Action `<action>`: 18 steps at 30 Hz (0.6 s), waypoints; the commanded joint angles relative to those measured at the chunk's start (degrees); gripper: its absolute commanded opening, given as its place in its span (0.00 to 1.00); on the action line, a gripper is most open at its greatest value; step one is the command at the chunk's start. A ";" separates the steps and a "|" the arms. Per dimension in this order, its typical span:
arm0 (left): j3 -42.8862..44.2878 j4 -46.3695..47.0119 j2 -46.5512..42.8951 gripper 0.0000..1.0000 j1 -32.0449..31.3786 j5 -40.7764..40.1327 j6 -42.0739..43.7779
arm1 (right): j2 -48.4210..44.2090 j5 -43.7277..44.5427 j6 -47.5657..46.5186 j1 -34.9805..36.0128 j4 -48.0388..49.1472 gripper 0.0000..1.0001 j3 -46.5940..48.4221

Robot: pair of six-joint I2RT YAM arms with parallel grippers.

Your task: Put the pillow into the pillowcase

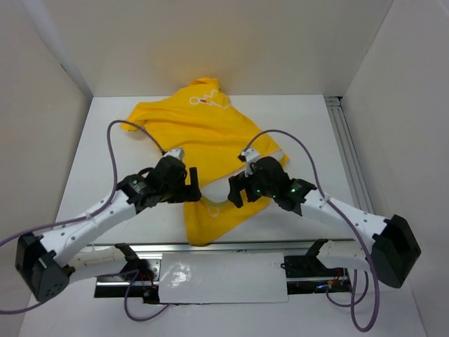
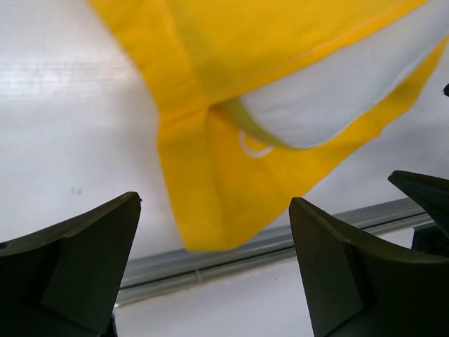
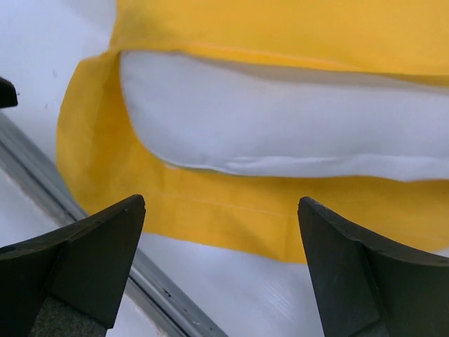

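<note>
A metal rail is seen just near of the pillowcase. At the pillowcase's near, open end, the left claw and right claw are both spread w/ nothing pinched, one by its left side, one by its right. The pillow is lodged mostly inside, its white end exposed at the mouth. Beyond, the pillowcase lies rumpled on the white surface, w/ white print at its far end.

the pillowcase is lying on the table, reaching from the far wall toward the near rail. the pillow is sitting inside it, one end showing at the near opening, between the left gripper and right gripper.
</note>
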 commanded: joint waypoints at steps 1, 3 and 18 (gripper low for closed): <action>-10.32 1.27 -6.92 1.00 -0.27 -0.96 -11.90 | 5.32 5.10 -1.99 6.46 3.70 0.97 2.90; -15.36 5.57 -9.13 0.99 -2.80 0.28 -13.25 | 8.83 7.05 -1.99 10.33 6.17 0.97 3.60; -16.80 13.51 11.07 0.39 -9.06 -2.00 -16.51 | 23.36 28.95 7.15 13.33 17.16 0.20 12.92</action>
